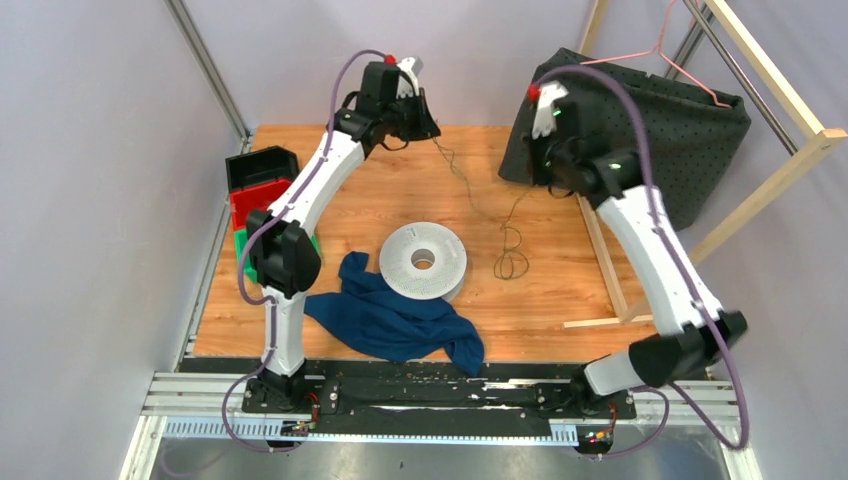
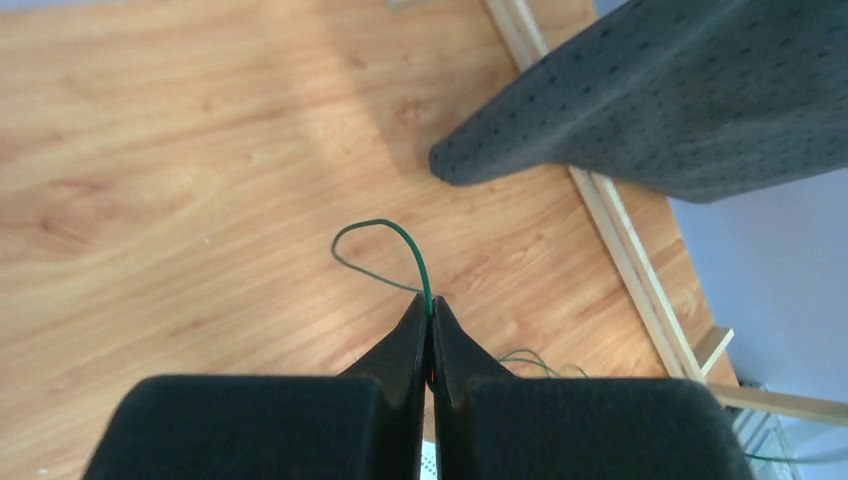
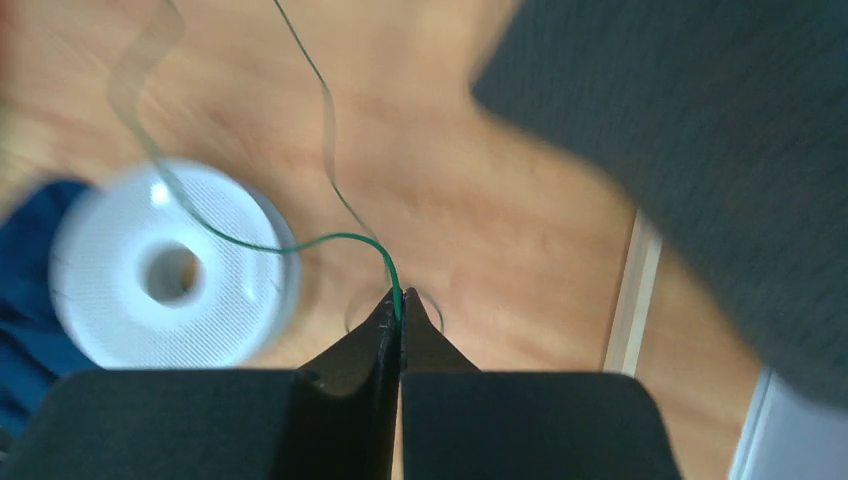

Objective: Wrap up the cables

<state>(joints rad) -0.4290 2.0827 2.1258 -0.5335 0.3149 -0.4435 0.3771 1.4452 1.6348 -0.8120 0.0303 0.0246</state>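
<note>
Cable (image 2: 375,222) dark green, plain. Spool (image 1: 400,262) white, its face covered in fine perforation dots. Cloth (image 1: 385,315) deep blue, no pattern. Draped fabric (image 1: 660,130) charcoal grey with regular small dark dots. Table (image 1: 400,190) orange-brown wood grain. Stacked at its edge: red bin (image 1: 255,200), black bin (image 1: 262,165), green bin (image 1: 240,245). Left arm (image 1: 325,175) and right arm (image 1: 655,250) have white shells and black joints, with purple arm cables (image 1: 735,390). Left gripper (image 2: 430,305) and right gripper (image 3: 398,300) are both matte black. Hanger (image 1: 690,75) pink.

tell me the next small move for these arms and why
Probably bring the left fingers down toward the white spool, so winding can start. Both they and the right fingers are shut on the green wire. Its slack lies looped beside the spool, and none seems wound on it.
</note>
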